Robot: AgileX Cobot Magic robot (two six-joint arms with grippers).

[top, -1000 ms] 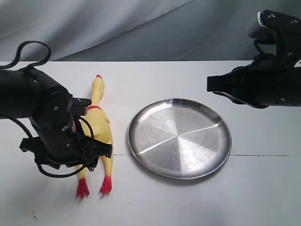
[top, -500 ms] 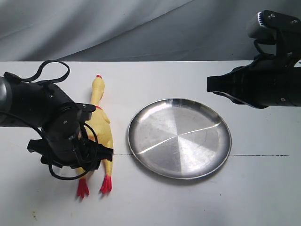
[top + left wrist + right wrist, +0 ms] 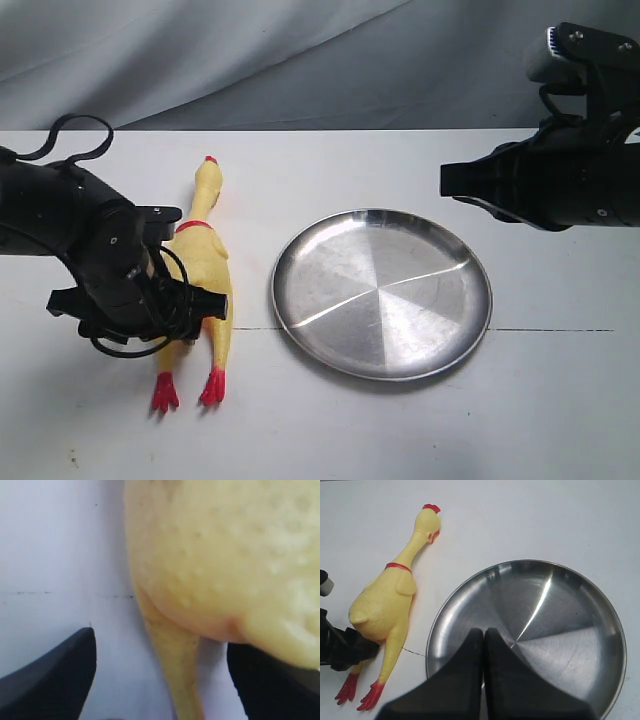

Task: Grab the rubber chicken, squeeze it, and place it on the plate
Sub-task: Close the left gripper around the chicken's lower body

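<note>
Rubber chicken (image 3: 203,262) lies along the white table (image 3: 560,400), left of the plate (image 3: 420,330) and apart from it. Its red comb points to the far side and its red feet to the near side.

Your left hand (image 3: 161,680) is down over the bird's lower body. In the exterior view the arm covers that part, so only the head, neck, red collar, upper body and legs show. The left wrist view shows this hand open. One dark finger (image 3: 50,680) stands clear of the yellow leg with bare table between them. The other finger (image 3: 272,685) sits close against the bulging body and is partly hidden by it; you cannot tell whether it presses in.

The plate rests right of the chicken, near the middle of the table. Its shiny surface shows only faint radial reflections.

Your right hand (image 3: 483,635) is closed on nothing, its fingers pressed flat together. It hangs above the table at the far right; in its own wrist view the fingers overlap the plate's bare metal.

A thin dark line (image 3: 550,330) crosses the table from left to right, and grey cloth (image 3: 300,60) hangs beyond the far edge.
</note>
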